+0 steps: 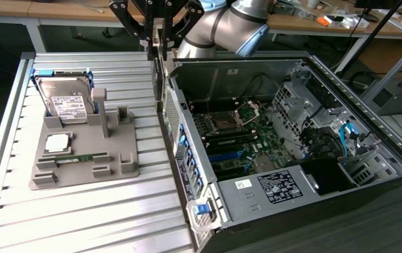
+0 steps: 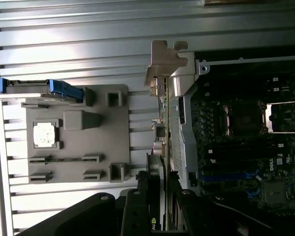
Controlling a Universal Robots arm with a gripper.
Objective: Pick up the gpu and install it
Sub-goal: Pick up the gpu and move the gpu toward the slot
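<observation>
The gpu [image 1: 160,74] is a thin dark card seen edge-on, hanging upright from my gripper [image 1: 157,41], which is shut on its upper edge. It hangs beside the left wall of the open computer case [image 1: 187,113], between the grey holder and the motherboard [image 1: 240,142]. In the wrist view the gpu [image 2: 163,123] runs as a narrow strip away from my gripper [image 2: 160,196], with its silvery end bracket [image 2: 164,61] at the far end. The fingers [image 2: 148,182] clamp the card from both sides.
A grey holder [image 1: 120,158] on the slatted table [image 1: 81,216] carries a hard drive [image 1: 64,100], a processor chip [image 1: 57,142] and a green memory stick [image 1: 74,157]. Drive cages and cables [image 1: 327,132] fill the case's side at the exterior view's right.
</observation>
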